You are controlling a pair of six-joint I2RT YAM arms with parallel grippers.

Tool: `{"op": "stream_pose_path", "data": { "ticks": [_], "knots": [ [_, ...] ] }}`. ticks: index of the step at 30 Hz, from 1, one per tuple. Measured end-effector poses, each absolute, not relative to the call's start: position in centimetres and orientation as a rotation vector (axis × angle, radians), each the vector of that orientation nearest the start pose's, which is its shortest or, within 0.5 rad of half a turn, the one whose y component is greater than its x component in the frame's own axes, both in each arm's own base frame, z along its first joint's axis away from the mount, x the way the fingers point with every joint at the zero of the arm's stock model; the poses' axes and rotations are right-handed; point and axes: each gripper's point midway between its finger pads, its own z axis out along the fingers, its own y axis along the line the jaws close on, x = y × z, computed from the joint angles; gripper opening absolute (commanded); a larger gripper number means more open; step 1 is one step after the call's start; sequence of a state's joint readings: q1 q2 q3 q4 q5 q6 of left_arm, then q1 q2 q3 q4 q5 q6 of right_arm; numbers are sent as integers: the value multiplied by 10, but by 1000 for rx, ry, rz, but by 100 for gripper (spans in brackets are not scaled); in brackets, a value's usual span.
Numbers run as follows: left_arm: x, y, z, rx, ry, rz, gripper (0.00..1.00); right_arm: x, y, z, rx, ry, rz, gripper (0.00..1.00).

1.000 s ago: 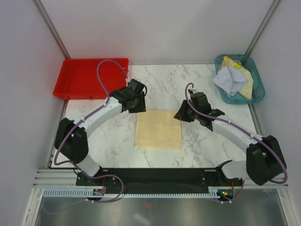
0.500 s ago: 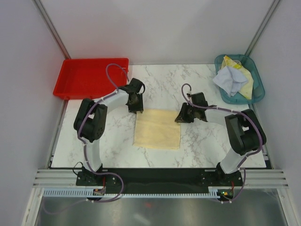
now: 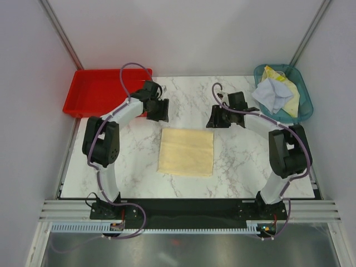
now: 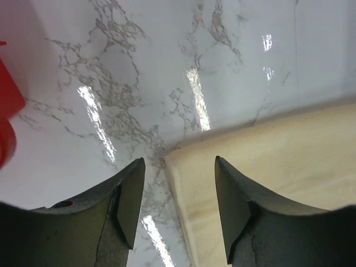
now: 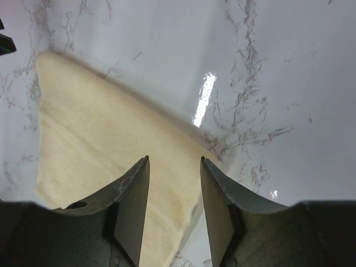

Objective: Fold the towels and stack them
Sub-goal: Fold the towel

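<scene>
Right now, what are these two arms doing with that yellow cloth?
They are folding towels. The cream towel lies flat on the table, already folded by the look of it. The left gripper and right gripper hover near its two far corners, both open, holding nothing. More towels sit crumpled in the basket at far right.

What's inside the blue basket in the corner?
The basket holds a crumpled pale towel lying on a yellow towel. Anything underneath them is covered, so I cannot tell if more towels are there.
</scene>
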State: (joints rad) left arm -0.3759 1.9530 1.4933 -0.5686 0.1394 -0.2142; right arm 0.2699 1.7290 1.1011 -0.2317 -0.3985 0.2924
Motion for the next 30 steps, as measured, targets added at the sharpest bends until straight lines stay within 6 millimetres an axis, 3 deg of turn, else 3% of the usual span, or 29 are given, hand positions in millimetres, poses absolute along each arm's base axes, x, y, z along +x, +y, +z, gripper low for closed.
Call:
{"op": "stream_pose_path", "data": {
  "ticks": [4, 13, 20, 30],
  "knots": [
    [424, -191, 65, 344, 2610, -443, 58, 386, 182, 57, -221, 2518, 726, 48],
    [417, -204, 40, 569, 2612, -566, 55, 374, 168, 31, -348, 2589, 835, 44],
    [415, -205, 27, 656, 2618, -607, 51, 370, 168, 24, -405, 2592, 912, 42],
    [418, -202, 33, 699, 2594, -637, 39, 374, 175, 24, -463, 2558, 984, 38]
  ]
}}
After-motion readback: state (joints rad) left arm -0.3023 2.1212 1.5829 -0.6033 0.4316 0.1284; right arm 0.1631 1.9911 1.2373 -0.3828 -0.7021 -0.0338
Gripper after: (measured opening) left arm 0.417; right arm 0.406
